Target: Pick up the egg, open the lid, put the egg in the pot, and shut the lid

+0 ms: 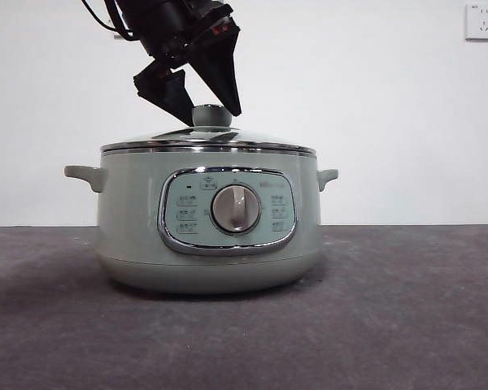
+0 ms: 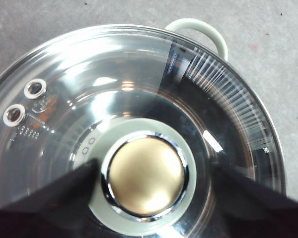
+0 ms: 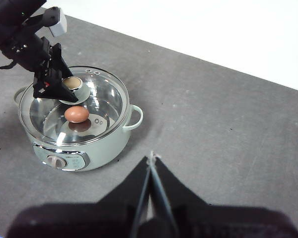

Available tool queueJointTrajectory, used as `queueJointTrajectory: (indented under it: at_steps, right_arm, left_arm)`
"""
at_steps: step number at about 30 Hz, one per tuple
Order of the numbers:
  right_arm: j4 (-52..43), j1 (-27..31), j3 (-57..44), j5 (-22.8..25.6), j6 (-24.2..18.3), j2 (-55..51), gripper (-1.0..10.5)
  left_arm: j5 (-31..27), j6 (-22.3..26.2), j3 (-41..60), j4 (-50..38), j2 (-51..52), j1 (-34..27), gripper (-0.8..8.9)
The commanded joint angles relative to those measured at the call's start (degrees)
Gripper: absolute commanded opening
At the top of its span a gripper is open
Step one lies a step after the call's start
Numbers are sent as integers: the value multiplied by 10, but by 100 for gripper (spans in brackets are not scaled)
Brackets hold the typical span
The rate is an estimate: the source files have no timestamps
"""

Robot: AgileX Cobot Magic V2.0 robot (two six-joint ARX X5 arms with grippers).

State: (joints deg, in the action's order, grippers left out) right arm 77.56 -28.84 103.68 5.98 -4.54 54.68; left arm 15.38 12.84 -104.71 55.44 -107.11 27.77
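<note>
The sage-green pot (image 1: 130,219) stands on the table with the glass lid (image 1: 171,140) seated on it. My left gripper (image 1: 210,118) comes down from above and is open, one jaw on each side of the lid's green knob (image 1: 212,115). The left wrist view shows the knob (image 2: 146,176) between the jaws, with the lid (image 2: 114,74) below. In the right wrist view the brown egg (image 3: 77,114) lies inside the pot (image 3: 104,144), seen through the lid (image 3: 107,96). My right gripper (image 3: 151,157) is shut and empty, high above the table, apart from the pot.
The pot's side handle (image 2: 203,29) sticks out past the lid's rim. The grey table (image 1: 407,309) stretches around the pot, with a white wall behind and a wall socket (image 1: 481,20) at the upper right.
</note>
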Motion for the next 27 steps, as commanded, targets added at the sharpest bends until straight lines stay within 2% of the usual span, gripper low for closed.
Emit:
queueJointTrajectory:
  at_steps: [1, 8, 16, 17, 23, 27]
  right_arm:
    - [14, 0, -5, 0, -4, -1, -12]
    - [14, 0, -5, -1, -4, -1, -12]
    - [14, 0, -5, -17, -4, 1, -12]
    - [14, 0, -5, -20, -4, 2, -12]
    - [14, 0, -5, -60, -4, 9, -12]
    - [14, 0, -5, -62, -4, 15, -12]
  left_arm:
    - [-4, -11, 11, 21, -2, -4, 418]
    - [-3, -23, 11, 28, 64, -10, 417]
    - [-2, -41, 11, 100, 189, -9, 398]
    - [-2, -45, 11, 113, 205, -9, 369]
    - [-2, -52, 11, 175, 296, -9, -20]
    - [-2, -54, 11, 200, 341, -9, -8]
